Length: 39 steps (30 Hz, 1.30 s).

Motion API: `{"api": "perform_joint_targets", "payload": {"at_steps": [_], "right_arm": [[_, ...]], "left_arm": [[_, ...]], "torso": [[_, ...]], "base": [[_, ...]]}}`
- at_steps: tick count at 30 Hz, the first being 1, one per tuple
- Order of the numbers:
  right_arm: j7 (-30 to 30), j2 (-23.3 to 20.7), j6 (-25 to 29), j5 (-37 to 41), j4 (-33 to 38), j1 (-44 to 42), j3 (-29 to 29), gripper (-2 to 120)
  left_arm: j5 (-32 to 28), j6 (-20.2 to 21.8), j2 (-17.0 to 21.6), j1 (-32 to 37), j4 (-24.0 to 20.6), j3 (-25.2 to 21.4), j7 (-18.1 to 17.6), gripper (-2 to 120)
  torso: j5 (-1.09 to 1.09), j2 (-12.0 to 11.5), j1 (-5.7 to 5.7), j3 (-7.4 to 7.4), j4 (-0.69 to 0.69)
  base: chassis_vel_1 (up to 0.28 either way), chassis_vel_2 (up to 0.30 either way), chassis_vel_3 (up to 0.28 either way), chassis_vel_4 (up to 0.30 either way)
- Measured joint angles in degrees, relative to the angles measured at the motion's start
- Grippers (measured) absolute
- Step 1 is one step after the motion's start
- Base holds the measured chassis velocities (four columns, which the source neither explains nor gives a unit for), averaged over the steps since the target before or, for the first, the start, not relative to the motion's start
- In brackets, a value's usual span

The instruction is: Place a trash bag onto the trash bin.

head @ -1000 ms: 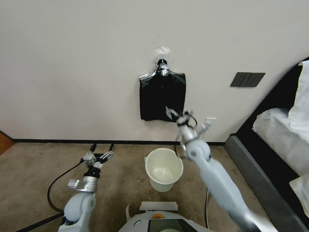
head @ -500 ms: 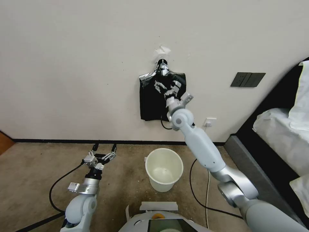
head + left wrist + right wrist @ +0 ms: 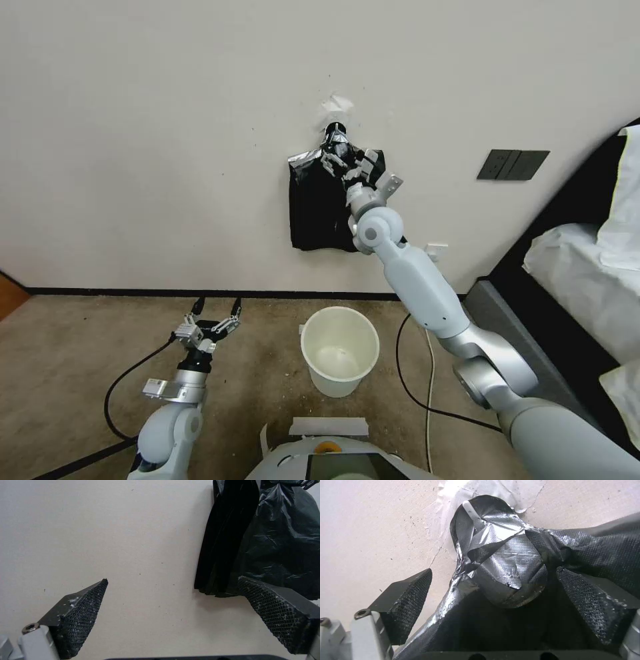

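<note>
Trash bag, thin crinkled black plastic (image 3: pixel 313 207), hangs taped at twelve o'clock above the cream-white round bin (image 3: pixel 339 360); right end effector (image 3: pixel 347 167) spreads wide to seize its knot; left end effector (image 3: pixel 215 319), unclenched, idles at nine o'clock.

1 bin (image 3: pixel 339 350), 1 bag bundle (image 3: pixel 320 207) (on wall), 2 claws (image 3: pixel 214 319) (image 3: pixel 348 162).

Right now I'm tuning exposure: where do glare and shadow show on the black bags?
Right wrist view: bright grey glare on the bundle's taped top, deep shadow below between the open right end effector fingers. Left wrist view: crinkle highlights on the trash bag; soft wall shadow under it. Head view: bags read flat black below silvery glare at the top.
</note>
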Motion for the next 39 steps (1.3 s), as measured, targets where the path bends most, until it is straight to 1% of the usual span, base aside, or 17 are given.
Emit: {"api": "perform_joint_targets", "payload": {"at_steps": [3, 6, 7, 10, 12, 15, 16, 19, 20, 23, 27, 30, 31, 34, 35, 38, 39], "right_arm": [[0.0, -0.1, -0.1, -0.3, -0.3, 0.2, 0.0, 89], [0.0, -0.2, -0.1, -0.6, -0.6, 0.3, 0.0, 75], [0.0, -0.2, -0.1, -0.6, -0.6, 0.3, 0.0, 75], [0.0, -0.3, -0.1, -0.7, -0.7, 0.2, -0.1, 61], [0.0, -0.4, -0.1, -0.7, -0.7, 0.2, 0.0, 58], [0.0, -0.7, -0.2, -0.8, -0.4, 0.1, 0.0, 42], [0.0, -0.7, -0.2, -0.8, -0.4, 0.1, 0.0, 42], [0.0, -1.0, -0.3, -1.0, -0.4, -0.1, 0.0, 28], [0.0, -1.0, -0.3, -1.0, -0.4, -0.1, 0.0, 28], [0.0, -1.0, -0.3, -1.2, -0.1, -0.5, 0.0, 16], [-0.1, -1.0, -0.3, -1.5, 0.2, -0.8, 0.0, 18], [-0.2, -1.0, -0.3, -1.9, 0.4, -0.9, -0.1, 28], [-0.2, -1.0, -0.3, -1.9, 0.4, -0.9, -0.1, 28], [-0.3, -1.0, -0.3, -2.0, 0.2, -0.7, -0.3, 14], [-0.3, -1.0, -0.3, -2.0, 0.2, -0.7, -0.3, 14], [-0.3, -1.0, -0.3, -2.1, -0.1, -0.7, -0.5, 2], [-0.3, -1.0, -0.3, -2.1, -0.1, -0.7, -0.5, 2]], "left_arm": [[0.0, -0.1, 0.0, 0.0, 0.1, 0.0, 0.0, 100], [0.0, -0.3, -0.2, 0.0, 0.4, 0.0, -0.1, 100], [0.0, -0.3, -0.2, 0.0, 0.4, 0.0, -0.1, 100], [0.0, -0.4, -0.4, 0.1, 0.6, 0.0, -0.1, 100], [0.0, -0.4, -0.4, 0.2, 0.7, 0.0, -0.1, 100], [0.0, -0.5, -0.4, 0.2, 0.9, 0.0, -0.1, 100], [0.0, -0.5, -0.4, 0.2, 0.9, 0.0, -0.1, 100], [-0.1, -0.6, -0.5, 0.2, 1.0, -0.1, -0.1, 100], [-0.1, -0.6, -0.5, 0.2, 1.0, -0.1, -0.1, 100], [-0.1, -0.6, -0.7, 0.2, 1.0, 0.0, -0.1, 100], [-0.1, -0.6, -0.7, 0.2, 1.1, 0.0, -0.2, 100], [-0.2, -0.6, -0.6, 0.2, 1.2, -0.1, -0.2, 100], [-0.2, -0.6, -0.6, 0.2, 1.2, -0.1, -0.2, 100], [-0.2, -0.6, -0.7, 0.1, 1.3, 0.0, -0.2, 100], [-0.2, -0.6, -0.7, 0.1, 1.3, 0.0, -0.2, 100], [-0.2, -0.7, -0.7, 0.2, 1.3, -0.1, -0.2, 100], [-0.2, -0.7, -0.7, 0.2, 1.3, -0.1, -0.2, 100]], "torso": [[0.00, 0.0, 0.00, 0.00, 0.00], [0.00, 0.0, 0.00, 0.00, -0.01], [0.00, 0.0, 0.00, 0.00, -0.01], [0.00, 0.0, 0.00, 0.00, -0.01], [0.00, 0.0, 0.00, 0.00, -0.01], [0.00, 0.0, 0.00, 0.00, 0.00], [0.00, 0.0, 0.00, 0.00, 0.00], [0.00, 0.0, 0.00, 0.00, -0.01], [0.00, 0.0, 0.00, 0.00, -0.01], [0.00, 0.0, 0.00, 0.00, 0.00], [0.00, 0.0, 0.00, 0.00, 0.00], [0.00, 0.0, 0.00, 0.00, -0.01], [0.00, 0.0, 0.00, 0.00, -0.01], [0.00, 0.0, 0.00, 0.00, -0.01], [0.00, 0.0, 0.00, 0.00, -0.01], [0.00, 0.0, 0.00, 0.00, 0.00], [0.00, 0.0, 0.00, 0.00, 0.00]], "base": [[0.000, 0.000, 0.000, 0.000], [0.000, 0.000, 0.000, 0.000], [0.000, 0.000, 0.000, 0.000], [0.000, 0.000, 0.000, 0.000], [0.000, 0.000, 0.000, 0.000], [0.000, 0.000, 0.000, 0.000], [0.000, 0.000, 0.000, 0.000], [0.000, 0.000, 0.000, 0.000], [0.000, 0.000, 0.000, 0.000], [0.000, 0.000, 0.000, 0.000], [0.000, 0.000, 0.000, 0.000], [0.000, 0.000, 0.000, 0.000], [0.000, 0.000, 0.000, 0.000], [0.000, 0.000, 0.000, 0.000], [0.000, 0.000, 0.000, 0.000], [0.000, 0.000, 0.000, 0.000], [0.000, 0.000, 0.000, 0.000]]}}
